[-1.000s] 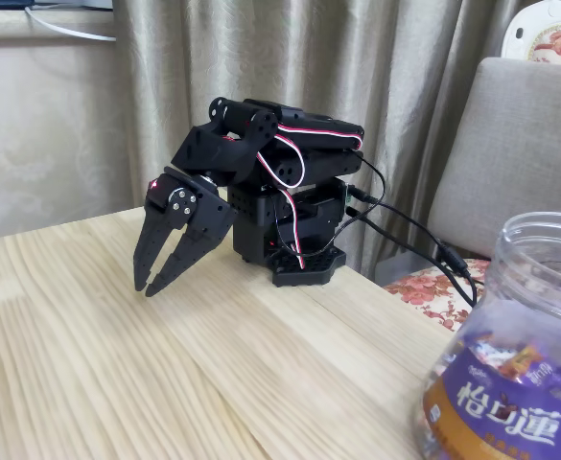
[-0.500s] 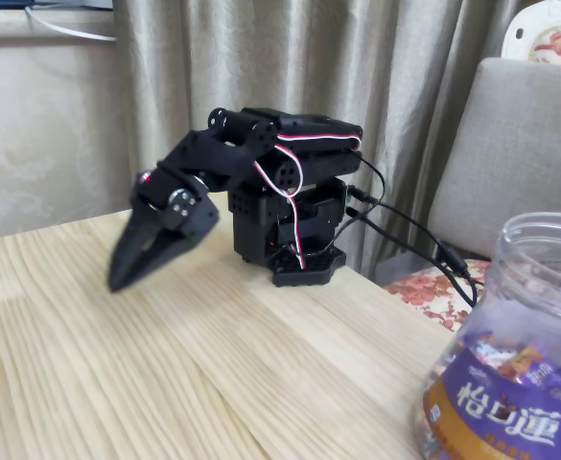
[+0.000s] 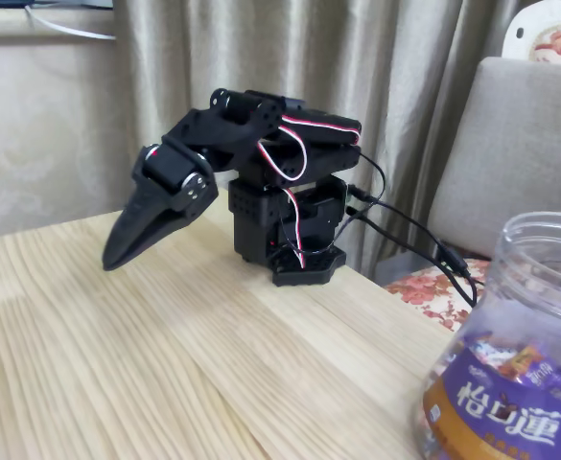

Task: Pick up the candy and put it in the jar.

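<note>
The gripper [image 3: 117, 257] hung with jaws closed above bare table [image 3: 117, 383]; the jar [image 3: 510, 364] stood well apart at the right edge

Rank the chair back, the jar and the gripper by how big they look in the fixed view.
1. Chair back, cut off by the frame edge.
2. Jar, also cropped and nearest the camera, so these two look close; the order is unsure.
3. Gripper, clearly smallest, its fingers together.
</note>
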Tool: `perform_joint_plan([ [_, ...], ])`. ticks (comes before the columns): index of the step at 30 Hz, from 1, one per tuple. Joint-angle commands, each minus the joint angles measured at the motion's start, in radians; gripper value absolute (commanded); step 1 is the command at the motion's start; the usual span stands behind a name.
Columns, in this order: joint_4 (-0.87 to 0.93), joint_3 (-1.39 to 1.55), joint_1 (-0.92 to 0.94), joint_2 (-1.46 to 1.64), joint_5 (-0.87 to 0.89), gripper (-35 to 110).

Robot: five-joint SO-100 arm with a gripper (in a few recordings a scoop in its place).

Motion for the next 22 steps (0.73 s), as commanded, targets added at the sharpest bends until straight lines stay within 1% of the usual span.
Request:
perform_joint_plan([
  [1,0.074,-0.144,-0.08,-0.089,0.034,0],
  [4,0.098,-0.262,-0.141,-0.253,0.054,0],
  [5,0.101,-0.31,-0.16,-0.327,0.06,3],
  [7,0.106,-0.405,-0.187,-0.459,0.072,17],
  [14,0.098,-0.695,-0.302,-0.785,0.127,32],
  [17,0.095,-0.784,-0.36,-0.917,0.15,35],
  [22,0.041,-0.893,-0.42,-1.103,0.184,39],
])
